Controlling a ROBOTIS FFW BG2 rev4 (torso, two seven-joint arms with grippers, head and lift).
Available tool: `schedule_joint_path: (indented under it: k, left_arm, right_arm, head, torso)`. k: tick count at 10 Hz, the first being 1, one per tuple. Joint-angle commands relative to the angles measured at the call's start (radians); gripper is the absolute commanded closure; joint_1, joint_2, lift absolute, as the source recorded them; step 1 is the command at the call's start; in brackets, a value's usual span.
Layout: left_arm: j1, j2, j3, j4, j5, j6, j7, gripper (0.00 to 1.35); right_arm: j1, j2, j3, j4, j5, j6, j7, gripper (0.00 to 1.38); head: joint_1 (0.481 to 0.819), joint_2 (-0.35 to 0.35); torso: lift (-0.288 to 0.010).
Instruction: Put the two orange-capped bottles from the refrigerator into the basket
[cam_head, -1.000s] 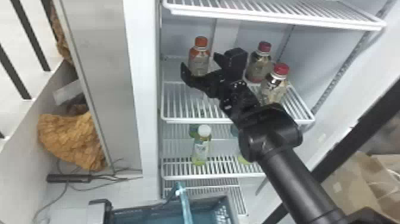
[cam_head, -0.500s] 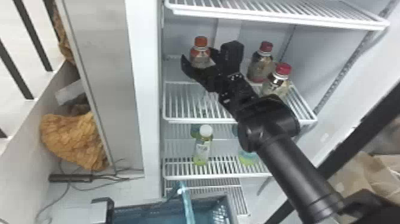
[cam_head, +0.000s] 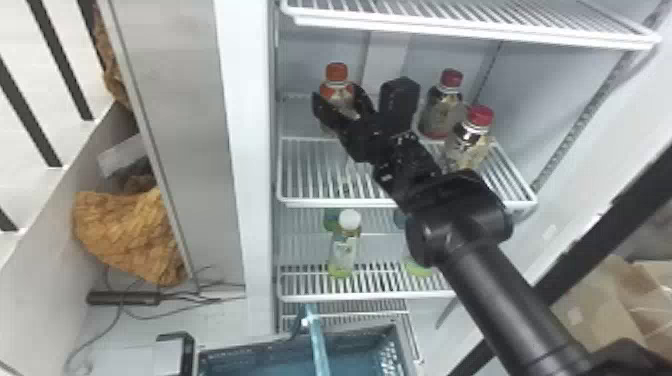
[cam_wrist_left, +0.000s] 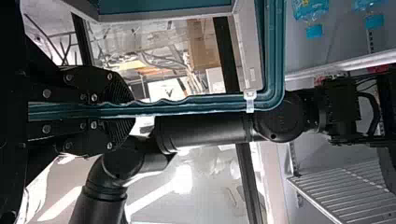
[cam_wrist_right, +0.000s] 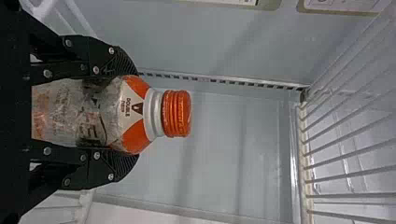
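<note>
Against pale refrigerator walls (cam_head: 320, 46), right jaws grasp an orange-capped bottle (cam_wrist_right: 105, 114) (silver-necked); left jaws clench the basket handle (cam_wrist_left: 187, 107).

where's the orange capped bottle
In the head view, the orange-capped bottle is at the right gripper, left of the rear red-capped bottle, in the fridge.

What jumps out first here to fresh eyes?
First, the orange-capped bottle on the fridge's left side in the head view, between the fingers of the right gripper. Next, two red-capped bottles behind that arm, to its right. Then the basket's teal handle, running between the left gripper's fingers.
</note>
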Motion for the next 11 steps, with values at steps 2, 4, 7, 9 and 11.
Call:
schedule_joint_path:
  k: [2, 4, 7, 9, 11]
  left_arm:
    - [0.002, 0.001, 0.0, 0.0, 0.0, 0.0, 0.0, 1.21]
    - [0.002, -0.001, 0.004, 0.0, 0.0, -0.003, 0.0, 1.21]
    - [0.007, -0.004, 0.006, 0.0, 0.002, -0.015, -0.002, 1.21]
    - [0.012, -0.004, 0.012, 0.0, 0.004, -0.017, -0.002, 1.21]
    - [0.012, -0.007, 0.014, 0.0, 0.004, -0.017, -0.002, 1.21]
  right_arm:
    - [0.124, -0.008, -0.061, -0.206, 0.055, 0.044, 0.018, 0.89]
    - [0.215, -0.011, -0.101, -0.343, 0.043, 0.093, 0.05, 0.89]
    - [0.404, -0.025, -0.178, -0.64, -0.021, 0.14, 0.105, 0.89]
    - [0.502, -0.028, -0.232, -0.851, -0.033, 0.287, 0.143, 0.88]
    - [0.613, -0.026, -0.314, -1.057, -0.035, 0.491, 0.199, 0.82]
  head:
    - [0.695, -0.157]
    - [0.695, -0.161]
    - [0.695, -0.172]
    - [0.695, -0.187]
    - [0.695, -0.198]
  torso:
    - [-0.04]
    - [-0.04]
    - [-0.04]
    - [-0.04]
    - [-0.04]
